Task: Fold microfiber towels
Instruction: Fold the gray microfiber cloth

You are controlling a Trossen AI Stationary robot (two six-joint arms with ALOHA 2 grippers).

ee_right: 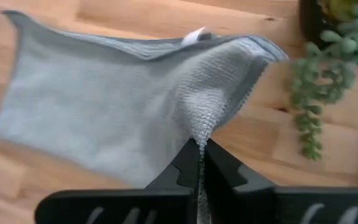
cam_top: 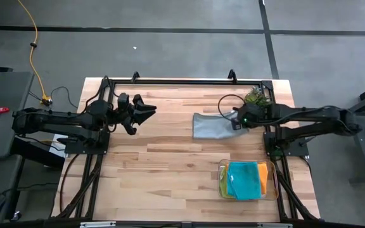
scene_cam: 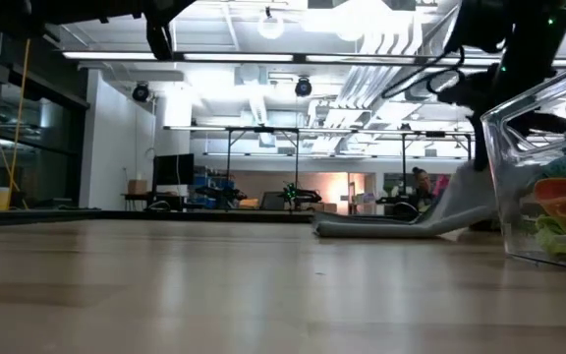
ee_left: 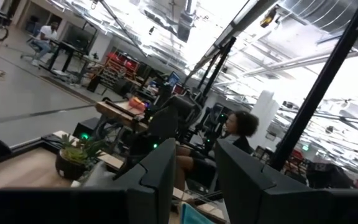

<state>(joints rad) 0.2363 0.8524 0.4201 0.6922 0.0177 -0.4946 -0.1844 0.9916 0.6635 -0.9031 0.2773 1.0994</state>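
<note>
The grey towel (cam_top: 211, 125) lies folded on the table at the far right, and also shows in the right wrist view (ee_right: 98, 112) and the low view (scene_cam: 391, 226). My right gripper (cam_top: 237, 122) is shut on its right end. My left gripper (cam_top: 146, 113) is open and empty, raised over the table's far left. The teal (cam_top: 242, 179), orange (cam_top: 263, 177) and lime green (scene_cam: 558, 241) towels lie folded in the clear tray (cam_top: 223, 166). The yellow towel is not clearly in view. My right gripper pinches the grey towel's right edge (ee_right: 201, 134) between its two fingertips, the cloth bunched into a ridge there. The fingers come from the table's right side, slanting down. That end (scene_cam: 455, 192) is lifted and the rest of the towel lies on the table.
The small potted plant (cam_top: 256, 98) stands just beyond my right gripper near the far right corner. The clear tray stands at the near right. A black frame (cam_top: 182, 80) runs along the table's far edge. A person (ee_left: 238, 134) sits beyond the table.
</note>
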